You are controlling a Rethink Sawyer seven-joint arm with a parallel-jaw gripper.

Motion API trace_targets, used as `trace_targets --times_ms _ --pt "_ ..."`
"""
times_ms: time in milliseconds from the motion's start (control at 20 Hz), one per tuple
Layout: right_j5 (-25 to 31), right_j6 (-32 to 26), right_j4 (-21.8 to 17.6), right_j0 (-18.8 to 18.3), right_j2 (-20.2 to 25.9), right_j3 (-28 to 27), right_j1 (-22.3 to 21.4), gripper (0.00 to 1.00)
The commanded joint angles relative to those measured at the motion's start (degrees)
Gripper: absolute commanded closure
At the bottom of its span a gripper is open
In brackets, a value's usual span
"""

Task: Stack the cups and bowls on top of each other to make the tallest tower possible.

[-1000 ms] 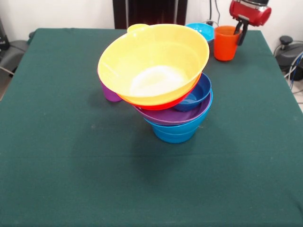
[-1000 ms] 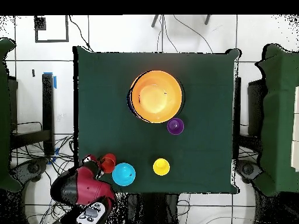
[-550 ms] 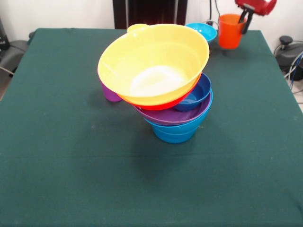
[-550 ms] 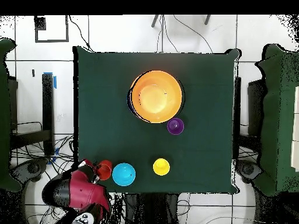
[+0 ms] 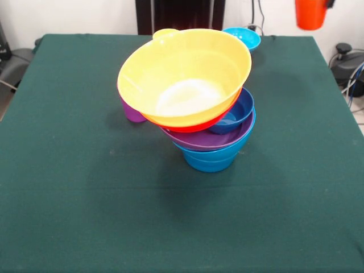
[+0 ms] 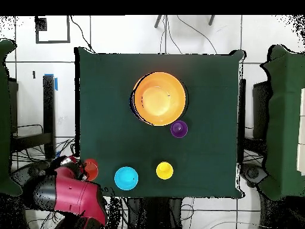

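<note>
Lopsided tower (image 5: 196,108) stands mid-table, yellow bowl (image 5: 185,74) tilted on top; orange cup (image 5: 310,12) hangs in the air.

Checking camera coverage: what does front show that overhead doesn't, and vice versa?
Front only: the tower's lopsided layers under the large yellow bowl: orange, dark blue, purple, blue, and the orange cup hanging clear above the table.
Overhead only: the red arm beside the orange cup, at the table's edge, and the yellow cup standing whole.
Both: the large yellow bowl on top, the small cyan bowl, the purple cup beside the tower.
</note>
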Motion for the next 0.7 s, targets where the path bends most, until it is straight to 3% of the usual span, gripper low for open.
trace_targets --times_ms 50,350,700 --pt "8.97 4.84 -4.35 -2.08 -0.43 -7.03 -5.60 1.00" --pt "16.16 -0.92 -8.40 -6.76 -1.21 -11.56 -8.40 1.00" --pt "25.41 -7.51 -15.40 -14.82 0.71 -18.16 -10.08 1.00"
